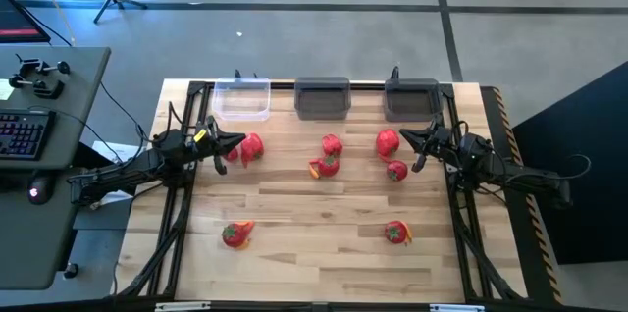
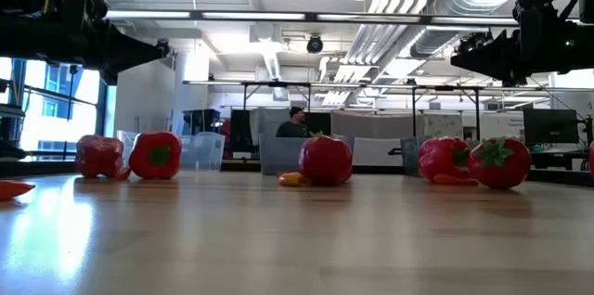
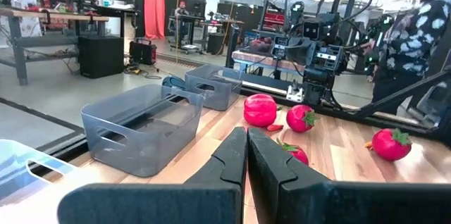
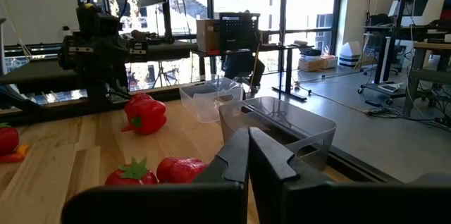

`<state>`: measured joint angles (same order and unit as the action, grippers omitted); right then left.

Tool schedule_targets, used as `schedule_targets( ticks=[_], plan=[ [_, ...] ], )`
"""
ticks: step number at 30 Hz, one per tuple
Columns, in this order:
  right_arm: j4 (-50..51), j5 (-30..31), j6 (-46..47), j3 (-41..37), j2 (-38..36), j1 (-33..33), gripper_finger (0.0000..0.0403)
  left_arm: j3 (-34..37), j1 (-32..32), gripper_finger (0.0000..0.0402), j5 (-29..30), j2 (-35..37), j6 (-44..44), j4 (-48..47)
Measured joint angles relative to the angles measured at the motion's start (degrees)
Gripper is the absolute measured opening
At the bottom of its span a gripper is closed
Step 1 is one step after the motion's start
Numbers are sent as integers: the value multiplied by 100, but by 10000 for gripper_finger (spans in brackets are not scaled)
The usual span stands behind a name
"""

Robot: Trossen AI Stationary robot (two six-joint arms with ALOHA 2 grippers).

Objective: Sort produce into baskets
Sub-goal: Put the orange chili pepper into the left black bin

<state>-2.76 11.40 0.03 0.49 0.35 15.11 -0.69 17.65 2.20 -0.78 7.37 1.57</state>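
"What's laid out on the table (image 1: 324,253)?"

"Three bins in a row along the far edge: a clear basket (image 1: 241,98) on the left, then two grey ones, the middle grey basket (image 1: 322,97) and the right grey basket (image 1: 412,99). All the red produce sits out on the wood."

"Peppers or tomatoes?"

"Both. A lumpy red pepper by the left arm (image 1: 251,147), glossy, with a green stem. In the centre a red pepper (image 1: 332,144) with a tomato and orange bit (image 1: 322,166) just in front of it. Toward the right, a bigger red pepper (image 1: 387,141) and a tomato with a green top (image 1: 396,170). Two more lie near the front edge, the front-left piece (image 1: 235,234) and the front-right tomato (image 1: 396,233), each with something orange beside it."

"And the arms?"

"The left gripper (image 1: 234,142) hangs at the left side, tips just beside that pepper, below the clear basket. Its fingers (image 3: 232,155) are pressed together, holding nothing. The right gripper (image 1: 410,141) mirrors it, tips near the bigger pepper and the tomato, in front of the right grey basket. Its fingers (image 4: 236,155) are closed too, empty."
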Motion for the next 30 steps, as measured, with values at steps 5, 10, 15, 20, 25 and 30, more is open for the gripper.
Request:
schedule_targets(
  ticks=[5, 10, 15, 20, 25, 30],
  plan=[
    [0, 0, -2, 0, -1, 0, 0, -2, 0, 0, -178, -256, -92, 106],
    [0, -1, -1, 0, 0, 0, 0, 0, -9, 0, -370, -1091, -11, 346],
    [0, 0, 0, 0, 1, 0, 0, 0, -9, 0, -363, -2230, -8, 1073],
    [0, -2, 1, 0, 1, 0, 0, -207, -9, 0, -367, -3366, -13, 1490],
    [0, -2, 1, 0, -1, 0, 0, -831, -9, 0, -576, -4368, -332, 1513],
    [0, -2, -1, 0, 1, 0, 0, -1506, -9, 0, -1017, -5280, -769, 1479]
  ],
)
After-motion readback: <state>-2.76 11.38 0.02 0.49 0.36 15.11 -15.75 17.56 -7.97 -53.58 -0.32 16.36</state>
